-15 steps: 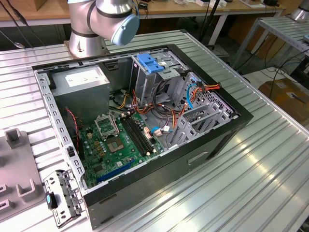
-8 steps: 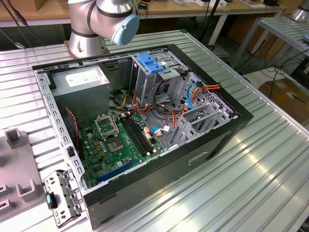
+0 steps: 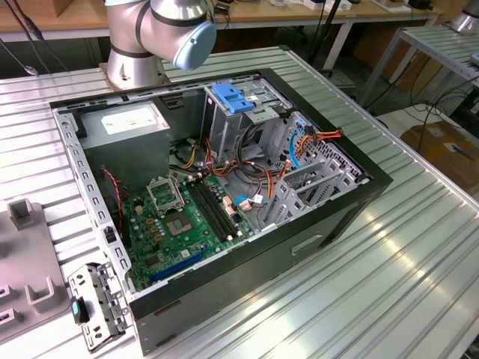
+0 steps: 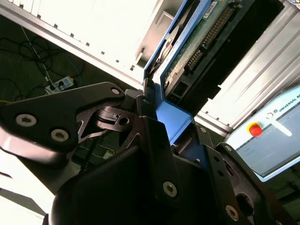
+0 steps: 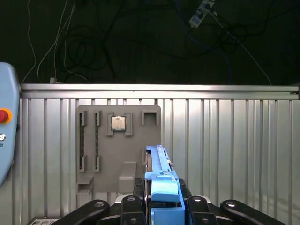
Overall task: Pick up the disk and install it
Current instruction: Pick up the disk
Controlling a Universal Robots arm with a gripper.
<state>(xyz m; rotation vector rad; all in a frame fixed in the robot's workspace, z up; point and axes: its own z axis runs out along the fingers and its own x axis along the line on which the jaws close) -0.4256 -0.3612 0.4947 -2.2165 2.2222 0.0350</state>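
My gripper (image 5: 161, 199) is shut on the disk (image 5: 161, 180), which I see edge-on in the first wrist view, its blue side rail standing up between the black fingers (image 5: 137, 193). In the second wrist view the disk (image 4: 199, 40) shows its green circuit board and connector, framed by the blue rail, with the gripper (image 4: 171, 129) clamped on its near end. The disk hangs in the air above the ribbed metal table (image 5: 225, 140). In the exterior view the open computer case (image 3: 359, 196) lies on its side on the table, with its metal drive cage (image 3: 251, 120) toward the back.
A grey fixture plate (image 5: 119, 159) carrying a processor chip (image 5: 118, 123) lies on the table under the gripper. Inside the case are a motherboard (image 3: 187, 217), a grey power-supply box (image 3: 127, 123), loose cables (image 3: 247, 168) and a blue latch (image 3: 233, 97). The arm's base (image 3: 138, 45) stands behind the case.
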